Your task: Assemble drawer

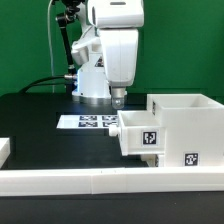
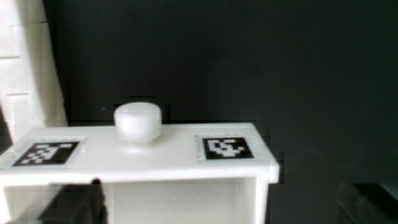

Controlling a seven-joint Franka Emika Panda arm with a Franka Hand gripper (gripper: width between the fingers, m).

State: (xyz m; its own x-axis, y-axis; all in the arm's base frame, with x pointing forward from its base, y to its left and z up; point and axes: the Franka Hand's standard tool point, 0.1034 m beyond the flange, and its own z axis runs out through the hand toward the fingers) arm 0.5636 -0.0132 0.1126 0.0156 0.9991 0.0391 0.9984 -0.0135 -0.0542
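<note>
The drawer's large white hollow shell (image 1: pixel 186 128) stands at the exterior view's right, with a tag low on its front. A small white tray (image 1: pixel 139 136) with a tag sticks out of the shell's side toward the exterior view's left. In the wrist view this tray (image 2: pixel 143 150) shows its round knob (image 2: pixel 137 121) between two tags. My gripper (image 1: pixel 118 99) hangs just above and behind the tray, not touching it. It also shows in the wrist view (image 2: pixel 214 208), open and empty, with dark fingertips (image 2: pixel 64 206) on either side of the tray's hollow. A second tray is partly in view below the first.
The marker board (image 1: pixel 90 122) lies flat on the black table beside the tray. A long low white border rail (image 1: pixel 90 181) runs along the front, with a short piece (image 1: pixel 4 149) at the exterior view's left. A rail (image 2: pixel 18 60) also shows in the wrist view.
</note>
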